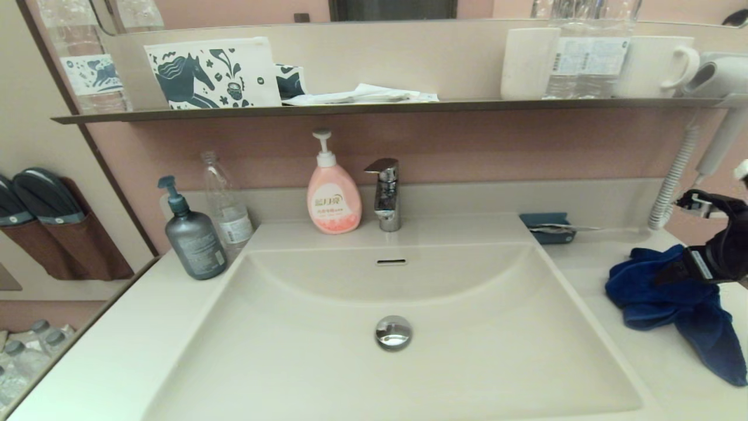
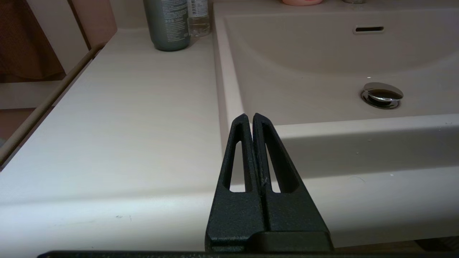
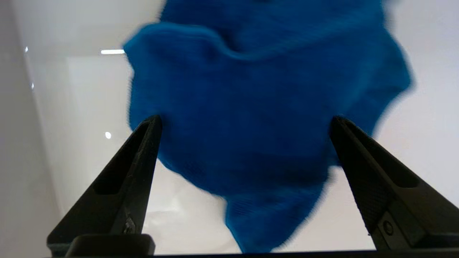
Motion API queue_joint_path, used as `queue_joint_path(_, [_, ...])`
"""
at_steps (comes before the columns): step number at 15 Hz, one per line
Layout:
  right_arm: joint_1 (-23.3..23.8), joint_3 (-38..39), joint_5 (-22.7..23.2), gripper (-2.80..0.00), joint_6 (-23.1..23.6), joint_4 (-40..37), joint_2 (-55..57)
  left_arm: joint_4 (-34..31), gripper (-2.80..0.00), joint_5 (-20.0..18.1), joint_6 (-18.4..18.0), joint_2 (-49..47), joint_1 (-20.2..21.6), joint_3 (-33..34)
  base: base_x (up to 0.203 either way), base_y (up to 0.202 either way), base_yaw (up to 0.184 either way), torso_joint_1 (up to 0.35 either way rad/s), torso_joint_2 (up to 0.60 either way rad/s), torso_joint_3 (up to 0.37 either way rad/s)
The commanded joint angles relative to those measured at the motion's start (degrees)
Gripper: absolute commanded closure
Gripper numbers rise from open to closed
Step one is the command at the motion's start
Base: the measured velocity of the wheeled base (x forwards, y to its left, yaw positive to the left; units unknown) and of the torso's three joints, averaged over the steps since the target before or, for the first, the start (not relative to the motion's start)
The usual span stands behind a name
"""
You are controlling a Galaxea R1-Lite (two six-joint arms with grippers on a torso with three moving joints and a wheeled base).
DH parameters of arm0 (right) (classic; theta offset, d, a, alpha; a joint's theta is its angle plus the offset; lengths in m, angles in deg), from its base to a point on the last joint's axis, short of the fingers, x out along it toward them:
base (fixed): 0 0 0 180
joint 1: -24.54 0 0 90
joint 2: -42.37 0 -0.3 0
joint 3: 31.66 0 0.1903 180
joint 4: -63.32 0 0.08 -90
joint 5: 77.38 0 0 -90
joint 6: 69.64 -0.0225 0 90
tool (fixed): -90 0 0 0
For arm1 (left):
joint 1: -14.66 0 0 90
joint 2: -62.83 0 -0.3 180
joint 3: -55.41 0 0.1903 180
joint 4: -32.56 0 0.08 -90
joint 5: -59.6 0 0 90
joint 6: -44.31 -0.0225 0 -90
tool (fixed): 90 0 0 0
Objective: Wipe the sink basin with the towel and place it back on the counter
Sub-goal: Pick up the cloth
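Observation:
The cream-white sink basin [image 1: 327,362] with its chrome drain plug [image 1: 393,332] and overflow slot [image 1: 391,261] fills the middle of the head view. A crumpled blue towel [image 1: 648,295] lies on the counter [image 1: 590,263] right of the basin. My right gripper [image 1: 669,273] hangs just over the towel, open; in its wrist view the towel [image 3: 247,107] lies below and between the spread fingers of the gripper [image 3: 245,120]. My left gripper [image 2: 249,116] is shut and empty, low before the counter [image 2: 125,107] at the basin's [image 2: 322,61] front left corner, out of the head view.
A faucet [image 1: 384,193], pink soap bottle [image 1: 333,199], grey pump bottle [image 1: 193,234] and clear bottle [image 1: 228,202] stand along the back. A blue dish [image 1: 549,227] sits behind the towel. The hair dryer's coiled cord [image 1: 672,181] hangs beside my right arm, under the dark shelf [image 1: 380,107].

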Motion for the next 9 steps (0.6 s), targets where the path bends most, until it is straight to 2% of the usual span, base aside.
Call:
queue_joint_path(1, [-2.03,0.03,-1.97,-2.80,-0.05,2.35,3.06,-0.02,0.00,0.00,0.00,-0.07,0.01,0.02,0.000,0.000,0.000,0.000,0.00,0.000])
queue_joint_path(4, [-3.46,0.62,-2.57,-2.80,-0.17,4.91,3.98,-0.02,0.00,0.00,0.00,-0.07,0.01,-0.01,0.000,0.000,0.000,0.000,0.00,0.000])
queue_joint_path(5, [-3.62,0.80,-2.50,0.00,-0.08,4.84,3.98,-0.02,0.00,0.00,0.00,-0.07,0.01,0.07,0.000,0.000,0.000,0.000,0.00,0.000])
queue_joint_path(9, [-3.89,3.12,-2.85,0.00,-0.17,4.75,3.59,-0.02,0.00,0.00,0.00,-0.07,0.01,0.22,0.000,0.000,0.000,0.000,0.00,0.000])
